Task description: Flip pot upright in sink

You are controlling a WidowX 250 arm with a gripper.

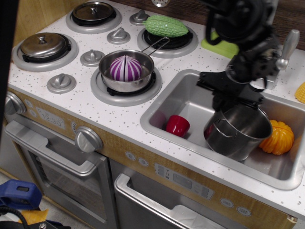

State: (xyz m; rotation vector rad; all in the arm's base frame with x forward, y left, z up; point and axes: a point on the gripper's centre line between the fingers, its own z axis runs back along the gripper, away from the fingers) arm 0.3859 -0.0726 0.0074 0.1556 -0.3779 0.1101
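Observation:
The shiny steel pot [237, 132] stands in the sink [167, 98], mouth up and tilted slightly toward the front right. My gripper [228, 106] reaches down from the upper right. It is shut on the pot's far-left rim. The pot's base is near the sink floor; I cannot tell whether it rests there. The pot hides part of the sink floor.
A red cup [177, 125] lies in the sink left of the pot, and an orange pumpkin [280, 137] sits to its right. A saucepan with a purple-white vegetable [126, 69] stands on the near burner. A green gourd [165, 26], lidded pots [43, 45], a green plate [223, 46] and the faucet [286, 46] are behind.

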